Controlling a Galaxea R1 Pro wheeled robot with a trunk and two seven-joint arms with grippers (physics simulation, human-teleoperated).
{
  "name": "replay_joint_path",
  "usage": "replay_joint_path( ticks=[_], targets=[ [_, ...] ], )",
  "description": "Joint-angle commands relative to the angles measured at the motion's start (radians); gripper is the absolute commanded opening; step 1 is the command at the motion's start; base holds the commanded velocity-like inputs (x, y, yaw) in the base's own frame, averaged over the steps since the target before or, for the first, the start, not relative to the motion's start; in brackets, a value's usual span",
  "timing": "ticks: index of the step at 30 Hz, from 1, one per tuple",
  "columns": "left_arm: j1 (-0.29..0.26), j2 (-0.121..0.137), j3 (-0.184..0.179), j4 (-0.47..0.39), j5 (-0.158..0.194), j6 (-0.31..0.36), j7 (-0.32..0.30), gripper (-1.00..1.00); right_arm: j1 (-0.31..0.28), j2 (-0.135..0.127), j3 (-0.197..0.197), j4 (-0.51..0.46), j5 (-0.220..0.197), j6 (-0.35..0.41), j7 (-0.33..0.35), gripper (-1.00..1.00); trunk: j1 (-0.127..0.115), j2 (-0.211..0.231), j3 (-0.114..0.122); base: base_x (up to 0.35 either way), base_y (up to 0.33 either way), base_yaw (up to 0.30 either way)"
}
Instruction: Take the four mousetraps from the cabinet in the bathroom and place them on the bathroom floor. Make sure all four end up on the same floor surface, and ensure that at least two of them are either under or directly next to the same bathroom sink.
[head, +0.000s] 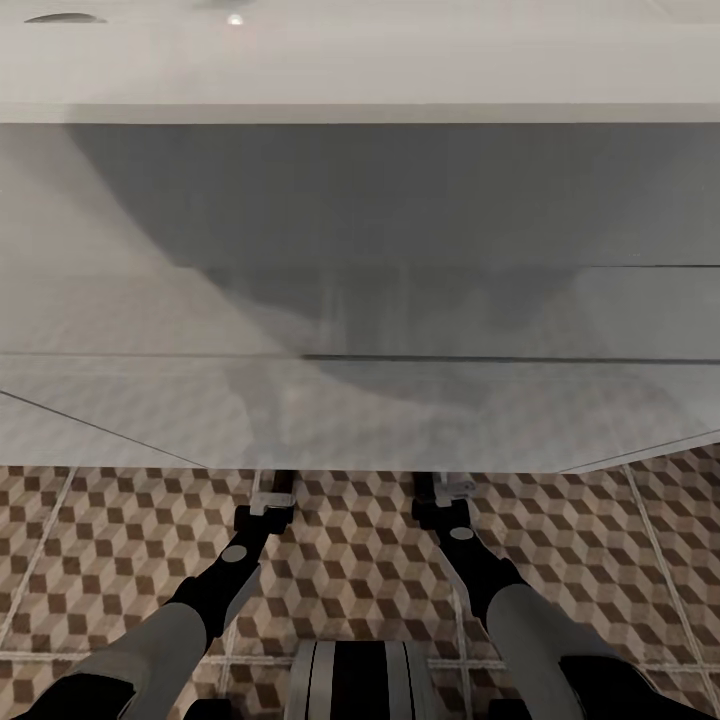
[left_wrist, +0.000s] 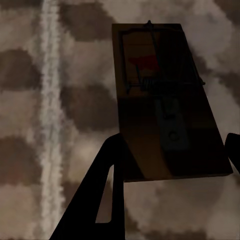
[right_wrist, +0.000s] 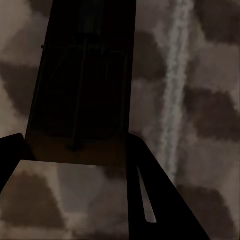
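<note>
Seen from the head, both arms reach forward under the wide white sink (head: 360, 300), whose pale cabinet front spreads above the cube-patterned bathroom floor (head: 100, 540); the left gripper (head: 268, 500) and the right gripper (head: 440, 495) pass under the cabinet's front edge, their fingertips hidden there. In the left wrist view the left gripper (left_wrist: 170, 160) is clamped on a mousetrap (left_wrist: 165, 100), a tan board with dark wire and a red mark, one dark finger (left_wrist: 107, 190) pressing its near corner; the board hangs over the tiles, with a pale grout line (left_wrist: 49, 100) to its left. In the right wrist view the right gripper (right_wrist: 75, 155) is closed on another mousetrap (right_wrist: 85, 85), very dark in shadow, its near end between the fingers (right_wrist: 145, 190); whether either trap touches the floor cannot be told.
</note>
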Motion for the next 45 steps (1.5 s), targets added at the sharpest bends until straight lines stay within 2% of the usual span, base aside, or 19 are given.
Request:
replay_joint_path(
  ticks=[1,10,17,31,45],
  targets=[
    [0.000,0.001,-0.008,0.001,-0.003,-0.003,0.010,-1.00,-0.001,0.001,-0.006,0.001,0.007,-0.006,-0.001,-1.00,0.000,0.000,0.000,0.000,0.000,0.000],
    [-0.005,-0.001,-0.008,-0.003,-0.006,-0.004,0.009,-1.00,-0.002,-0.002,-0.006,0.001,0.007,-0.027,-0.001,-1.00,0.000,0.000,0.000,0.000,0.000,0.000],
    [-0.033,-0.005,-0.008,-0.004,-0.006,-0.004,0.009,-1.00,-0.040,-0.004,-0.008,0.005,0.002,-0.045,-0.002,-1.00,0.000,0.000,0.000,0.000,0.000,0.000],
    [-0.085,-0.011,-0.007,-0.002,-0.001,-0.002,0.007,-1.00,-0.078,-0.007,-0.009,0.017,-0.002,-0.050,-0.004,-1.00,0.000,0.000,0.000,0.000,0.000,0.000],
    [-0.097,-0.019,-0.007,0.009,0.002,0.005,-0.018,-1.00,-0.086,-0.010,-0.010,0.054,-0.013,-0.067,-0.005,-1.00,0.000,0.000,0.000,0.000,0.000,0.000]
  ],
)
